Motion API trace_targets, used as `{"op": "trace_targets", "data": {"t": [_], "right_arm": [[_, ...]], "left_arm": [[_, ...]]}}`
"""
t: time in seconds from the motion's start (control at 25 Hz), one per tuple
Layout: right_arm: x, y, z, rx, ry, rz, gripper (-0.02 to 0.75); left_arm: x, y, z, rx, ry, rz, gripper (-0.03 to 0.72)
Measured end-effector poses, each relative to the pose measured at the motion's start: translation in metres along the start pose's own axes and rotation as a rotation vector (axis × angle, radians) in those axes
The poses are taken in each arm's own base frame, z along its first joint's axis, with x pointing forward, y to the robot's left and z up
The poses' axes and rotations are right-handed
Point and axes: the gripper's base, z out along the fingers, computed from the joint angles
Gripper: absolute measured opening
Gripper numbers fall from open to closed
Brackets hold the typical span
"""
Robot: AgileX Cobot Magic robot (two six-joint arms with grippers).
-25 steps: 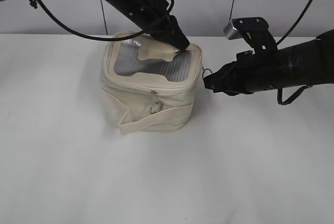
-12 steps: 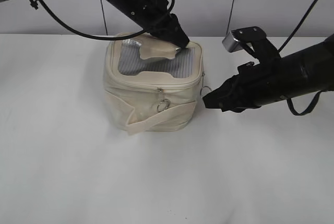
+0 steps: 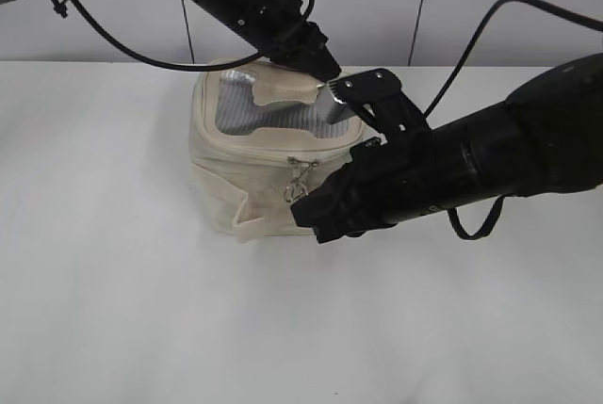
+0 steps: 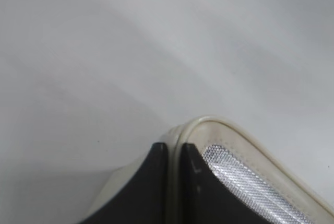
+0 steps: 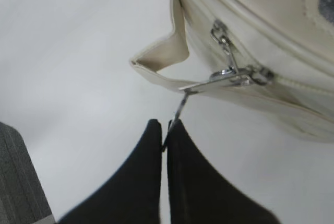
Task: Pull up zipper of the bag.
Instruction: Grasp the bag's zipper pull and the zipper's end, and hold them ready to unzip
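Observation:
The cream bag [image 3: 226,173] stands on the white table. My left gripper [image 3: 325,77] is shut on the rim of its lid at the far right corner; the wrist view shows the fingertips [image 4: 156,153] pinching the cream rim [image 4: 229,127] beside the grey mesh [image 4: 245,179]. My right gripper [image 3: 306,213] is low at the bag's front and is shut on the thin ring pull [image 5: 179,108] of a silver zipper slider [image 5: 240,75]. A second slider [image 5: 221,32] sits right beside it. Both sliders [image 3: 298,169] show at the front middle of the zip track.
The cream side strap [image 3: 254,220] hangs loose along the bag's front, its folded end [image 5: 159,62] just left of my right gripper. The right arm [image 3: 471,164] lies across the bag's right side. White table [image 3: 141,310] lies all round, with a grey wall behind.
My right gripper has swung from the bag's right corner to its front middle, drawing the ring pull and slider along the zip track. The left gripper has kept its hold on the lid.

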Motion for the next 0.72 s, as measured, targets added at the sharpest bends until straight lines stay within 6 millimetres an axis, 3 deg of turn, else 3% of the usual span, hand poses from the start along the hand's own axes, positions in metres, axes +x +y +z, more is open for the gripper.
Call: {"op": "trace_targets", "data": {"t": [0.28,0.44,0.52,0.64,0.72], "right_arm": [[-0.02,0.019,0.005,0.004,-0.067,-0.028,0.008],[-0.022,0.018,0.005,0.031,-0.063,0.061,0.03],[-0.018,0.017,0.005,0.024,-0.024,0.073,0.113],[-0.011,0.011,0.0,-0.004,0.059,0.101,0.334],[-0.008,0.006,-0.011,-0.013,0.104,0.136,0.403]], "left_arm": [[0.0,0.001,0.0,-0.004,-0.008,-0.026,0.039],[-0.001,0.002,-0.001,-0.014,-0.02,-0.033,0.045],[-0.002,0.004,-0.001,-0.023,-0.034,-0.038,0.11],[-0.007,0.004,-0.007,-0.043,-0.06,-0.045,0.24],[-0.012,0.003,-0.018,-0.072,-0.078,-0.046,0.256]]}}
